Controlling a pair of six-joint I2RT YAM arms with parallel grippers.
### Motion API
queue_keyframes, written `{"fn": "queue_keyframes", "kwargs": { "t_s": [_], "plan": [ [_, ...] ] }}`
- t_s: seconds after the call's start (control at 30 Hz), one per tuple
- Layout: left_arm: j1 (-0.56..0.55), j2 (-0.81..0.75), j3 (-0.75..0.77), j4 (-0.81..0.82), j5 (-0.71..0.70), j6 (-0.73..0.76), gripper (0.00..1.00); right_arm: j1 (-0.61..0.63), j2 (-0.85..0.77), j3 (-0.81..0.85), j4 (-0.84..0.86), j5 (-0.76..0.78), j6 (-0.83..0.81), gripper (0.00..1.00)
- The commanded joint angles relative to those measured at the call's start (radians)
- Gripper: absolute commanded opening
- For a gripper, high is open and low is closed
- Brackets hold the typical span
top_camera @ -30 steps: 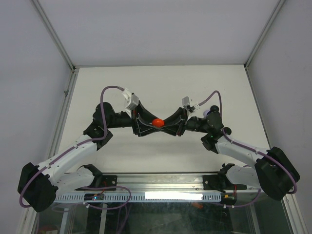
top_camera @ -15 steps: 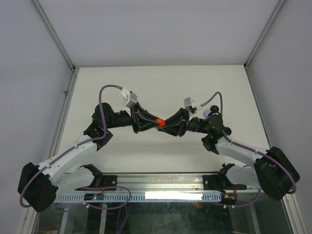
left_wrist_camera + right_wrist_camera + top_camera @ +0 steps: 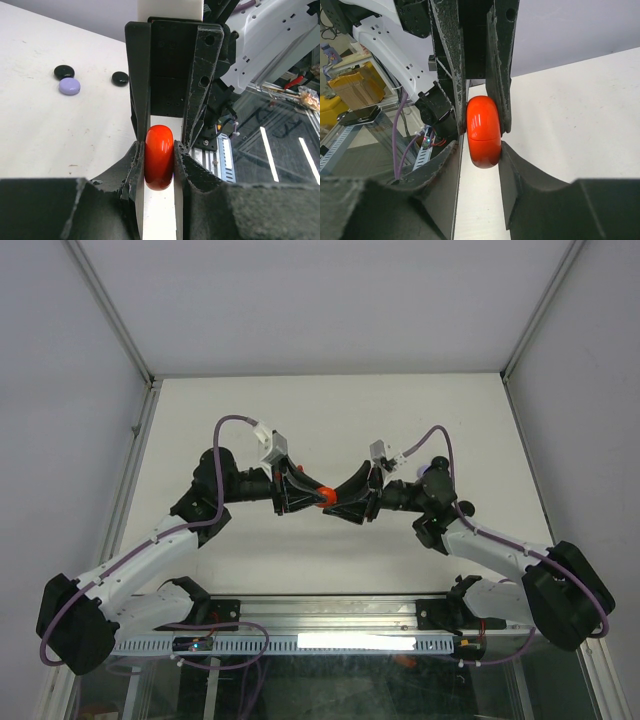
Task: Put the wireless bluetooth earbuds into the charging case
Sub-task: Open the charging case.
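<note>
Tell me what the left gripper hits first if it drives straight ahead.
The left gripper holds the red case; straight beyond, the facing right gripper likely comes first.

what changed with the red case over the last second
The left gripper closed on the red charging case. The right gripper stayed around it; whether it grips cannot be judged. Little else moved.

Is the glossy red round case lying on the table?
No, the red case is pinched in the left gripper, held above the table.
</note>
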State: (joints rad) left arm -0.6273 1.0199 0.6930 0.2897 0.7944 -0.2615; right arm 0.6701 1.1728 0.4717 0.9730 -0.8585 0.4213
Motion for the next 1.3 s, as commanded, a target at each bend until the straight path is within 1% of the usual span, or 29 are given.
{"fn": "queue_keyframes", "kwargs": {
  "t_s": [0.0, 0.13, 0.23, 0.27, 0.37, 0.4, 0.47, 0.5, 0.6, 0.9, 1.0, 1.27],
  "plan": [
    [0.005, 0.0, 0.057, -0.041, 0.005, 0.08, 0.0, 0.006, -0.025, 0.061, 0.005, -0.029, -0.013, 0.39],
    [0.004, 0.003, 0.059, -0.042, 0.009, 0.088, 0.0, 0.014, -0.014, 0.069, 0.005, -0.033, -0.01, 0.38],
    [0.004, 0.005, 0.063, -0.043, 0.016, 0.089, 0.0, 0.017, -0.001, 0.069, 0.015, -0.038, -0.007, 0.32],
    [0.003, 0.006, 0.063, -0.043, 0.019, 0.09, 0.0, 0.016, 0.001, 0.067, 0.024, -0.038, -0.004, 0.29],
    [0.004, 0.001, 0.061, -0.047, 0.006, 0.085, 0.01, 0.016, 0.007, 0.063, 0.041, -0.038, -0.006, 0.13],
    [0.003, -0.002, 0.061, -0.048, -0.004, 0.078, 0.04, 0.016, 0.007, 0.059, 0.039, -0.039, -0.015, 0.07],
    [0.003, -0.011, 0.061, -0.047, -0.023, 0.061, 0.14, 0.016, 0.004, 0.049, 0.041, -0.038, -0.037, 0.0],
    [0.003, -0.014, 0.063, -0.046, -0.033, 0.053, 0.19, 0.017, 0.002, 0.045, 0.041, -0.04, -0.046, 0.0],
    [0.003, -0.02, 0.063, -0.045, -0.061, 0.029, 0.27, 0.017, 0.0, 0.036, 0.045, -0.049, -0.067, 0.0],
    [0.009, -0.021, 0.061, -0.05, -0.118, -0.026, 0.45, 0.02, -0.002, 0.001, 0.12, -0.075, -0.065, 0.0],
    [0.017, -0.026, 0.062, -0.046, -0.12, -0.042, 0.48, 0.02, -0.008, -0.006, 0.123, -0.075, -0.07, 0.0],
    [0.05, -0.019, 0.063, -0.043, -0.117, -0.076, 0.49, 0.021, -0.022, -0.02, 0.139, -0.086, -0.076, 0.0]
  ]
}}
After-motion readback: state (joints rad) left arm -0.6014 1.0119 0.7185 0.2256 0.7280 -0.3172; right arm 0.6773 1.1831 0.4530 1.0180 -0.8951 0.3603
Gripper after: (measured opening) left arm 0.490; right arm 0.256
